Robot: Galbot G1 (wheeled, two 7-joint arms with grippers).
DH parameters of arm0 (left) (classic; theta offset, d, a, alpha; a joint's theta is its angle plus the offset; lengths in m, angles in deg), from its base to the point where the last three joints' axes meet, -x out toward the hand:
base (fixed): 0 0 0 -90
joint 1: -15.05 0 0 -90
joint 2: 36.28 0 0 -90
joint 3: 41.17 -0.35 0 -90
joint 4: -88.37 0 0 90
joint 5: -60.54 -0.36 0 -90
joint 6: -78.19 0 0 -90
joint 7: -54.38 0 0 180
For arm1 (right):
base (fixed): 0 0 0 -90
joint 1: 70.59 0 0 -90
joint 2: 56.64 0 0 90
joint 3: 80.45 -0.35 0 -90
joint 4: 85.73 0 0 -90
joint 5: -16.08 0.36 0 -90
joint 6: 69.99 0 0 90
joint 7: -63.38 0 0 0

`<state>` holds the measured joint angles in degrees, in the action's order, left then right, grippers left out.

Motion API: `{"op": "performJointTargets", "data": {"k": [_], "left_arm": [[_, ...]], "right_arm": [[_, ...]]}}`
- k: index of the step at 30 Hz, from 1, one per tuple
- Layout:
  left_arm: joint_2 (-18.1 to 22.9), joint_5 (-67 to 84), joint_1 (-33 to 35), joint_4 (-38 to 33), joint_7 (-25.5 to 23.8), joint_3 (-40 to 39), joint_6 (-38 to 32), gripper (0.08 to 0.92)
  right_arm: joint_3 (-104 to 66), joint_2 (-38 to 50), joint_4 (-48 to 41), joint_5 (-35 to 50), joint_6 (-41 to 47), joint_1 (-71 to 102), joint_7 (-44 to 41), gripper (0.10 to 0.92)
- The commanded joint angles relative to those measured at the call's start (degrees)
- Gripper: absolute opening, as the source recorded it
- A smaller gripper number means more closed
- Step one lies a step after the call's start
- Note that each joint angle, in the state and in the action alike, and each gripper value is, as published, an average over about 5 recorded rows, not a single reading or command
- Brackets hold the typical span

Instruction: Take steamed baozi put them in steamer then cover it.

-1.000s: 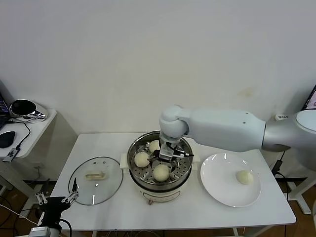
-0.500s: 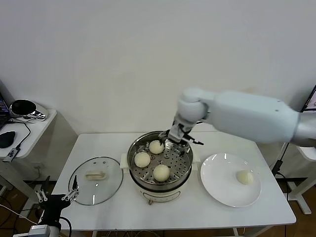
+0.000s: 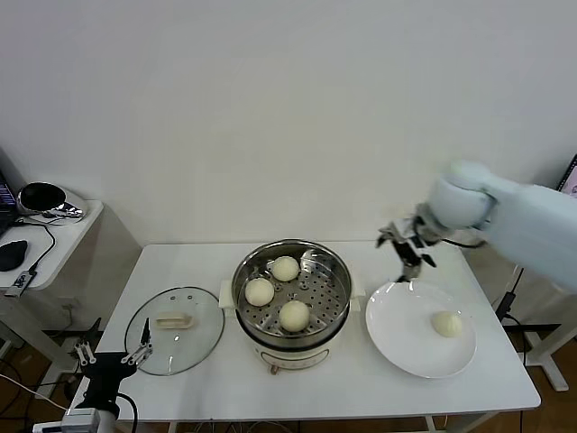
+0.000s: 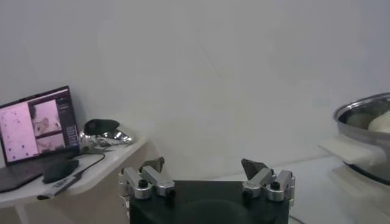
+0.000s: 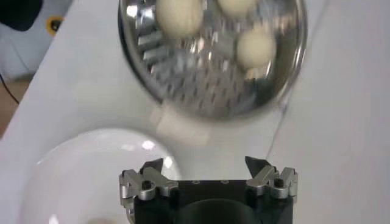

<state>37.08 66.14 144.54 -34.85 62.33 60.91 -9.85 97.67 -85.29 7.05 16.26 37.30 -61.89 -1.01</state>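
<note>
The steamer (image 3: 326,290) stands mid-table, uncovered, with three baozi on its perforated tray: (image 3: 285,268), (image 3: 260,290), (image 3: 294,315). One more baozi (image 3: 446,323) lies on the white plate (image 3: 397,334) to the right. My right gripper (image 3: 404,244) hangs open and empty above the plate's far edge. Its wrist view shows the steamer tray (image 5: 201,85), the plate (image 5: 79,176) and the gripper (image 5: 204,164). The glass cover (image 3: 203,338) lies flat on the table left of the steamer, handle (image 3: 173,319) up. My left gripper (image 3: 113,356) waits open by the table's front left corner.
A side table (image 3: 63,239) stands to the left, carrying a laptop (image 4: 36,122), a mouse (image 4: 60,170) and a dark shiny object (image 3: 41,194). The steamer's cream handle (image 4: 350,149) sticks out toward the left gripper (image 4: 204,165). A wall rises behind the table.
My right arm lifted out of the steamer and swung right to above the plate's far edge. The three baozi stayed on the tray. The left gripper barely shifted.
</note>
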Motion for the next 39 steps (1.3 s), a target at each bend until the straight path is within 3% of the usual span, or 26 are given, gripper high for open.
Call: {"op": "performJointTargets", "data": {"k": [1, 11, 39], "left_arm": [[-0.1, -0.3, 0.2, 0.3, 0.0, -0.4, -0.1, 0.823], [-0.1, -0.4, 0.7, 0.5, -0.1, 0.5, 0.0, 0.823], [0.5, 0.3, 1.1, 1.1, -0.1, 3.4, -0.2, 0.823]], "right_arm": [[-22.1, 10.0, -4.1, -8.6, -2.5, 27.2, -1.3, 0.823], [-34.1, 3.8, -15.2, -16.8, -5.4, 41.6, -0.9, 0.823], [-33.3, -9.8, -26.9, -21.5, -6.7, 39.0, 1.8, 0.812]]}}
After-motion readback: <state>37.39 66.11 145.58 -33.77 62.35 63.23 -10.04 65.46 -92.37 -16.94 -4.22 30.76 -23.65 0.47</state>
